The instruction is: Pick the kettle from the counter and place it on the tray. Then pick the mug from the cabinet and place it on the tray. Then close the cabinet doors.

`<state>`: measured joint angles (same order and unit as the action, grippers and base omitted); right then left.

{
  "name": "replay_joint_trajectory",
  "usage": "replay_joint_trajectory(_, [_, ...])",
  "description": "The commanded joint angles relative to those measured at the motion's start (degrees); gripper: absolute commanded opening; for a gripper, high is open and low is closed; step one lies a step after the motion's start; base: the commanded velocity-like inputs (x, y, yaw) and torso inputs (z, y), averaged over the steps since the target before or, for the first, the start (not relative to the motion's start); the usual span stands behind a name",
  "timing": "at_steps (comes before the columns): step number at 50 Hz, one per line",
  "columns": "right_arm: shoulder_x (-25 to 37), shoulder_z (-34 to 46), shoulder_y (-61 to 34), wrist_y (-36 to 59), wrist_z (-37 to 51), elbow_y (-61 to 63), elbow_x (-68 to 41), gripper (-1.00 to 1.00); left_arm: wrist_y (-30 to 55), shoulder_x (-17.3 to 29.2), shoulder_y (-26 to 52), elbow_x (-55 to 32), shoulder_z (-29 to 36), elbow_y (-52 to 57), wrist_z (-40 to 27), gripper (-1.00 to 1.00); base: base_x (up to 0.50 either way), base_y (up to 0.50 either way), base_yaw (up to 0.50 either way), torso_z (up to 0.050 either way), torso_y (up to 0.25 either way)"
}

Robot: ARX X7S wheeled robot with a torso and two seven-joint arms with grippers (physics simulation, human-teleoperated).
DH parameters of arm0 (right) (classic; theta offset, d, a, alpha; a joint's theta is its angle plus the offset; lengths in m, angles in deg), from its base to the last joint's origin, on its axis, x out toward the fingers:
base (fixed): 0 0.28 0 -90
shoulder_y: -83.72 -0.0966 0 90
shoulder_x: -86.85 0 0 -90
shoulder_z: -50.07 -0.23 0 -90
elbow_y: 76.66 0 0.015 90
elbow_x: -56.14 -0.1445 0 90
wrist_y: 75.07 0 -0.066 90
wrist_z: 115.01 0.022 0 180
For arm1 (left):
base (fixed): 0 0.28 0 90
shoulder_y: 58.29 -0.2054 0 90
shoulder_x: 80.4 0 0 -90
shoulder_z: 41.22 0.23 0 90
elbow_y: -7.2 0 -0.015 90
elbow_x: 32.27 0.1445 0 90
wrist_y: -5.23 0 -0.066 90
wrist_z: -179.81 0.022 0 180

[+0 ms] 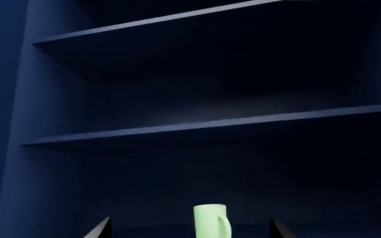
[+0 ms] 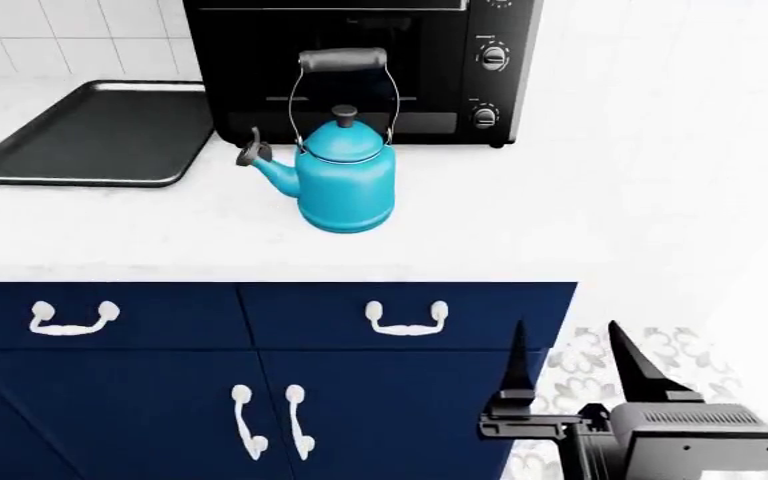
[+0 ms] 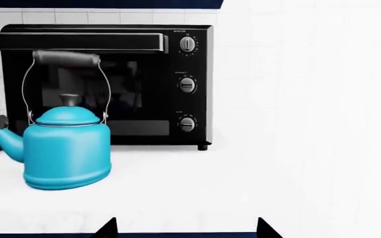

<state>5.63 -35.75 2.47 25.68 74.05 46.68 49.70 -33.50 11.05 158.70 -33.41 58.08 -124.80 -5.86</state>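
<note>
Two tools concern us. Our right tool, prongs spread and empty, sits low before the dark blue cabinet front, so the kettle lies ahead, above and toward our left on the surface, upright, spout toward the tray. We judge this arm nearer. Our left tool, likewise spread, faces the mug inside the shelved cabinet.
</note>
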Motion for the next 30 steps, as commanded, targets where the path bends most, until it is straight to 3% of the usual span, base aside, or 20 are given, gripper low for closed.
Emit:
replay_joint_trajectory(1, [1.67,-0.6,-1.69,6.96,1.86,8.23,-0.12,1.0,-1.26,-1.36,7.99,-0.66,-0.59,-15.26,-0.39,1.0,0.0,0.0,0.0,0.0,0.0])
replay_joint_trajectory(9, [7.62,-4.38,-13.51,31.69,5.62,26.63,-5.71,1.0,1.7,-1.33,7.99,-1.15,0.38,-13.78,1.02,1.0,0.0,0.0,0.0,0.0,0.0])
replay_joint_trajectory(11, [23.41,-0.04,-20.25,28.91,22.6,26.65,-22.64,1.0,1.99,-1.31,7.99,-0.31,-0.01,-13.31,1.37,1.0,0.0,0.0,0.0,0.0,0.0])
replay_joint_trajectory(14, [49.19,17.65,-38.09,16.18,48.38,26.65,-47.09,1.0,2.39,-1.28,7.99,1.06,-0.79,-12.75,1.98,1.0,0.0,0.0,0.0,0.0,0.0])
replay_joint_trajectory(16, [57.1,28.38,-51.09,11.02,58.06,26.65,-53.27,1.0,2.43,-1.27,7.99,1.82,-0.9,-12.77,2.58,1.0,0.0,0.0,0.0,0.0,0.0])
replay_joint_trajectory(20, [61.56,35.74,-65.71,9.12,61.78,26.62,-61.74,1.0,2.48,-1.25,7.98,2.88,-1.24,-12.95,3.24,1.0,0.0,0.0,0.0,0.0,0.0])
replay_joint_trajectory(23, [62.75,36.28,-70.1,9.85,62.2,26.59,-65.29,1.0,2.23,-1.25,7.98,3.29,-1.32,-13.29,3.38,1.0,0.03,0.0,0.0,0.0,0.0])
replay_joint_trajectory(30, [65.27,43.74,-77.25,7.53,62.71,26.63,-65.49,1.0,2.18,-1.22,7.99,5.18,-2.53,-13.33,3.8,1.0,0.48,0.0,0.0,0.0,0.0])
